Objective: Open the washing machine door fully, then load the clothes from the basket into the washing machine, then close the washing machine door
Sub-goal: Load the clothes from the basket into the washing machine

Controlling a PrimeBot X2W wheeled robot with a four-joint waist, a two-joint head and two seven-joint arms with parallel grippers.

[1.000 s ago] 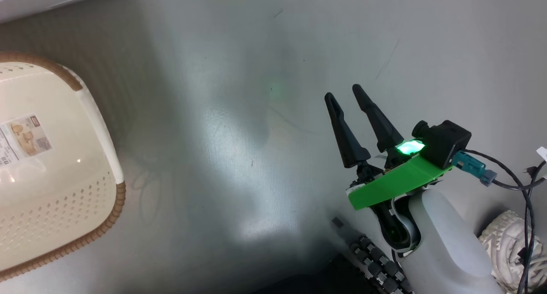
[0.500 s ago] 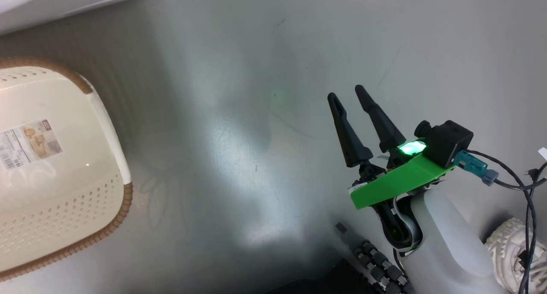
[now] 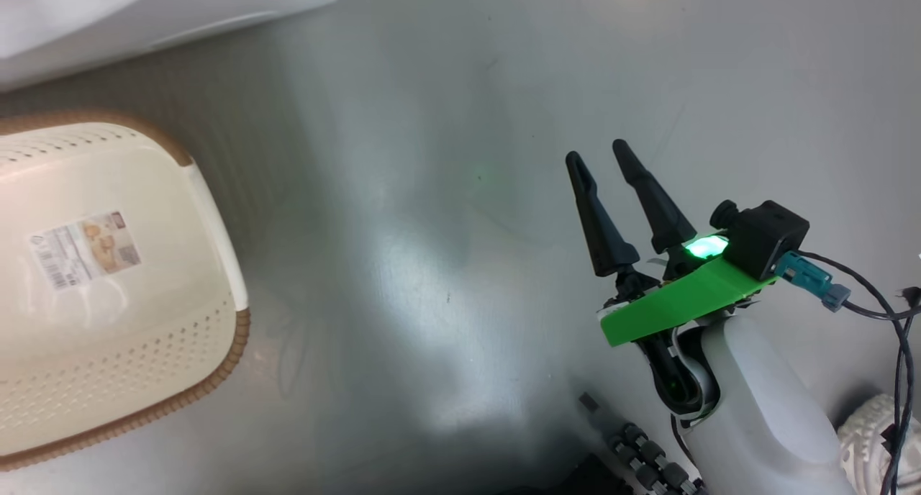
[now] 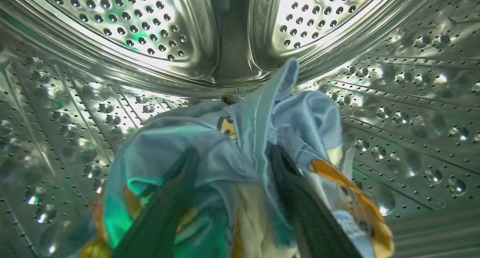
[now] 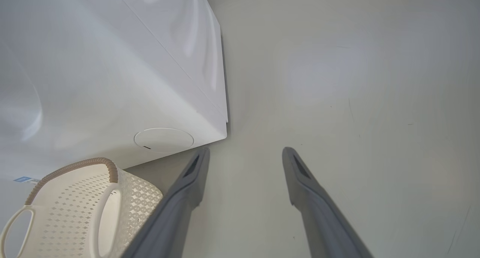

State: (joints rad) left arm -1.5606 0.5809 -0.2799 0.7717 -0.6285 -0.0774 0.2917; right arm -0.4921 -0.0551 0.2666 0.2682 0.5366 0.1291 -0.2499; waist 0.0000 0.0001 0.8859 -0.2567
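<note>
My left gripper (image 4: 232,155) is inside the washing machine's perforated steel drum (image 4: 112,29). Its fingers stand apart, open, with the light blue printed clothes (image 4: 210,138) bunched between and beyond them, resting on the drum wall. My right gripper (image 3: 597,151) hangs open over bare floor, also seen as the right gripper (image 5: 245,151) with nothing between its fingers. The cream basket (image 3: 144,351) lies at the left with its label sticker showing and no clothes visible in it. The basket (image 5: 75,209) sits in front of the white washing machine (image 5: 112,81). The washing machine door is out of view.
A round service cap (image 5: 164,140) sits low on the washer front, whose corner (image 3: 144,13) is at the top left. Glossy grey floor (image 3: 432,265) lies between basket and right arm. A white knit shoe (image 3: 874,430) and dark cables (image 3: 878,308) are at the lower right.
The whole head picture has slid right and down, so the camera has moved. The right gripper keeps the same open pose.
</note>
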